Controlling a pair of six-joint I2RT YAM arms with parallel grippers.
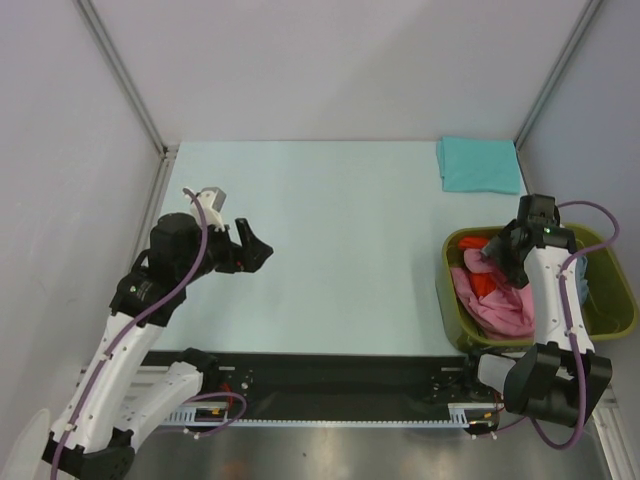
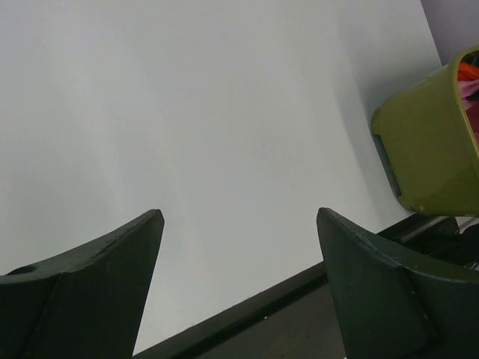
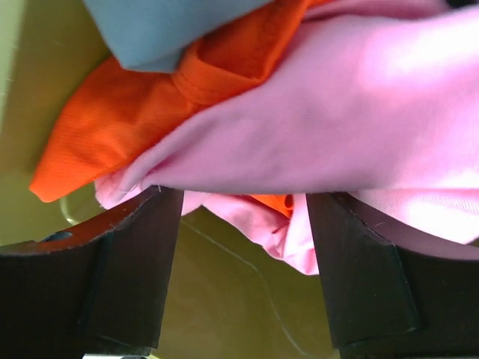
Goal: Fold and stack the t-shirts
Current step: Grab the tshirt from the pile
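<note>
Soft pink cloth t-shirt [image 3: 337, 127] in olive-green plastic basket [image 1: 442, 290], desk's [image 1: 340, 230] 4 o'clock | right end effector [image 3: 243, 198] agape at its fold, nothing pinched; left end effector [image 2: 239, 217] wide, empty | I expect limp, light cloth: pinch bunched fold.

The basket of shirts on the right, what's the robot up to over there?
The right gripper is down inside the olive-green basket, its jaws open at a fold of the pink shirt. That shirt lies bunched with an orange-red shirt and a grey-blue shirt. The gripper has not closed on the cloth. The left gripper hangs open over the table, holding nothing. One teal shirt lies folded at the table's far right corner.
</note>
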